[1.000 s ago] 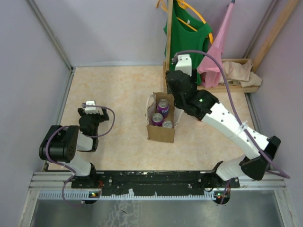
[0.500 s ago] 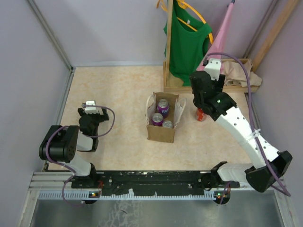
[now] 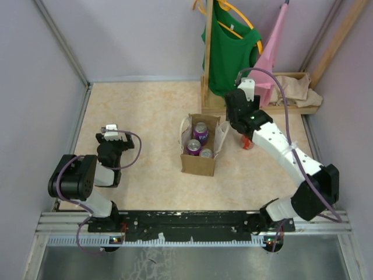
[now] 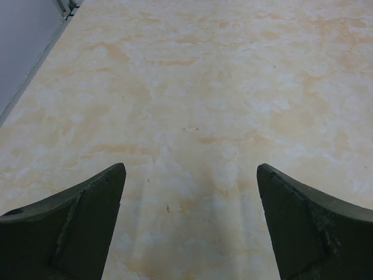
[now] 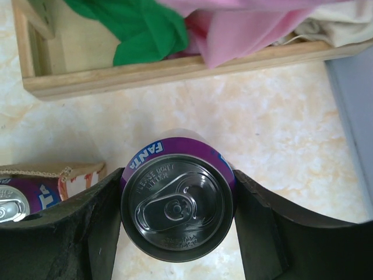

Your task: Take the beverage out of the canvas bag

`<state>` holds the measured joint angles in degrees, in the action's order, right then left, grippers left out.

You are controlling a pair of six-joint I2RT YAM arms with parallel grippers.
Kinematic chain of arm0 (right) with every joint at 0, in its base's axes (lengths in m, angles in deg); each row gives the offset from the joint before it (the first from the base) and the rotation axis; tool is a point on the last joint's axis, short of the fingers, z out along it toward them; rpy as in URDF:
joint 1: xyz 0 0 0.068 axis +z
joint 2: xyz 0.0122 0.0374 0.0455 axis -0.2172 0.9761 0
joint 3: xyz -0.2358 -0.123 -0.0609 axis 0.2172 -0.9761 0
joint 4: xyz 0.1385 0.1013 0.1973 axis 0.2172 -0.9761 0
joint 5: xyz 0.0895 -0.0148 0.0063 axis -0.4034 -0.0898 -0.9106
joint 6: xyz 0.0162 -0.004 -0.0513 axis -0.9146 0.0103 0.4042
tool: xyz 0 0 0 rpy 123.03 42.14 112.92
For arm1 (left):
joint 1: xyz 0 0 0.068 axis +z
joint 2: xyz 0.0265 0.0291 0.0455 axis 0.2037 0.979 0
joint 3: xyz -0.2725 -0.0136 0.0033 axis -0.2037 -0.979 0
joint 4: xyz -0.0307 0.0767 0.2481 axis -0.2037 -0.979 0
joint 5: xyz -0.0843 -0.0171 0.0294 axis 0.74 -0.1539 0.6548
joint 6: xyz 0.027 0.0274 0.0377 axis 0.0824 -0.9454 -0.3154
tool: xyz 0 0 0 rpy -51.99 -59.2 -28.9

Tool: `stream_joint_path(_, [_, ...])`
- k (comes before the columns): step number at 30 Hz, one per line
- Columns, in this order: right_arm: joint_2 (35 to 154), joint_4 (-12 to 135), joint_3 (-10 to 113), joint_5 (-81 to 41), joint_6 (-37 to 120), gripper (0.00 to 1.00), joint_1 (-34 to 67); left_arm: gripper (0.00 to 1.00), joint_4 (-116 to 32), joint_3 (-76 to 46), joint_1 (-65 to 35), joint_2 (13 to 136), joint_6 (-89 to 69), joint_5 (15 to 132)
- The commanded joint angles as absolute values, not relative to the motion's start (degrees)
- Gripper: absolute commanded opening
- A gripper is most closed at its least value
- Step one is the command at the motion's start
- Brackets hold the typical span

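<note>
**Right gripper [image 5: 178, 189] holds beverage can [image 5: 176, 216] outside canvas bag [image 3: 198, 164]**

Fingers closed on the purple can's sides, just right of the bag. We judge set-down is in hand: next, lower onto the table [image 3: 145, 116], then release. Left gripper [image 4: 189, 175] wide apart, empty.

The purple can [image 5: 177, 201] reads "FANTA"; its lid [image 5: 175, 211], "PLEASE DON'T LITTER".

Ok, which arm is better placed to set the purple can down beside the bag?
Right. The right hand grips the purple can just beside the canvas bag; the left hand sits open over bare table, far off.
</note>
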<state>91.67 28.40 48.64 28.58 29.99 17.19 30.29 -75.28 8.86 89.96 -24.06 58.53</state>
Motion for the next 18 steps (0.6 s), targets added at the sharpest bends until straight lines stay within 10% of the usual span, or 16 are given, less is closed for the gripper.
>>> stream_joint_path(1, [94.9,36.6,51.2,26.4,31.6,0.00,16.7,1.00,31.3,-74.6,8.6,90.7,-24.4,58.8])
stream_joint_path(18, [103.4,44.0,42.1,18.2,27.6,0.00,16.6,1.00,31.3,-74.5,8.6,90.7,-24.4,58.8])
